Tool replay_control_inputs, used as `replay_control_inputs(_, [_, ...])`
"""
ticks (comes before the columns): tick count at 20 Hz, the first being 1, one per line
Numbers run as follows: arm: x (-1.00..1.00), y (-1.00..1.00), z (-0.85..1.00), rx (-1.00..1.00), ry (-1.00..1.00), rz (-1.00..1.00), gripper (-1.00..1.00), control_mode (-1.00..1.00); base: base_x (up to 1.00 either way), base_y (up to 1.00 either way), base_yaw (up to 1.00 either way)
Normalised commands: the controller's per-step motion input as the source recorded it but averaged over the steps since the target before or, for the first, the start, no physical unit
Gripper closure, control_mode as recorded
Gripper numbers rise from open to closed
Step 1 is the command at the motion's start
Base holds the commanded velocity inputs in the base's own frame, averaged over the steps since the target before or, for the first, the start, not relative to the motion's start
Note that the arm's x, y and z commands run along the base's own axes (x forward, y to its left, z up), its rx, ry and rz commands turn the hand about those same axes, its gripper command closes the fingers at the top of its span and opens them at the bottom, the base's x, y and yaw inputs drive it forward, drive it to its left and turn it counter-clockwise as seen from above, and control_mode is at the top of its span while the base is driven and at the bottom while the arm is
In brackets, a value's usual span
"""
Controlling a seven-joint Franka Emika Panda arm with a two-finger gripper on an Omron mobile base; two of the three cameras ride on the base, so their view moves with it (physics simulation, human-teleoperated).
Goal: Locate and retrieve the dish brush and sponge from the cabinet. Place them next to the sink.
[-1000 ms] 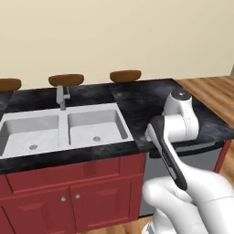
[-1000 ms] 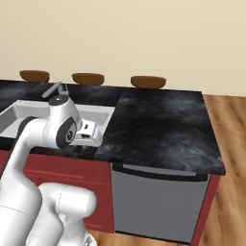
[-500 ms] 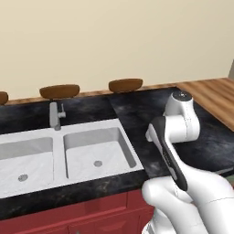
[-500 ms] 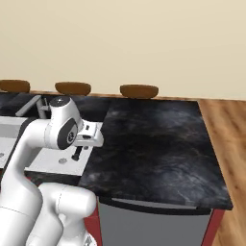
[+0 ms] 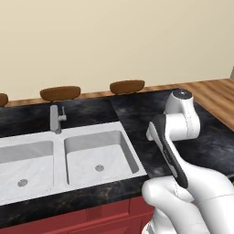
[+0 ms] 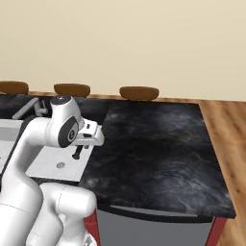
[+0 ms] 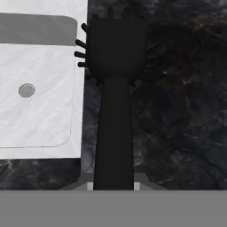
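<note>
Item, dish brush (image 7: 114,88): I see it black, centre of the hand frame, handle running down into my jaws, which are clamped on it. Bristled head at upper centre, over the dark marbled surface (image 7: 177,111) and the sink's rim. Item, sink (image 5: 68,160): white, two basins, lower left of the left base frame.

Black marbled counter (image 6: 158,144), white two-basin sink (image 5: 68,160) set in it w/ grey faucet (image 5: 55,119); red cupboards (image 5: 91,219) below
</note>
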Motion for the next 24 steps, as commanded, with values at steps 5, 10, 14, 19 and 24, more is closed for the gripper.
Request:
replay_control_inputs(5, [0.00, 0.00, 0.00, 0.00, 0.00, 0.00, 1.00, 1.00, 0.33, 0.00, 0.00])
replay_control_inputs(10, [0.00, 0.00, 0.00, 0.00, 0.00, 0.00, 1.00, 1.00, 0.01, 0.00, 0.00])
replay_control_inputs(14, [0.31, 0.05, -0.08, 0.02, -0.01, 0.00, 1.00, -1.00, 0.11, 0.01, 0.00])
replay_control_inputs(19, [0.92, 0.07, -0.19, 0.09, 0.04, 0.07, 1.00, -1.00, 0.00, 0.00, 0.00])
replay_control_inputs(24, [0.88, 0.12, -0.27, 0.04, 0.10, 0.05, 1.00, -1.00, 0.00, 0.00, 0.00])
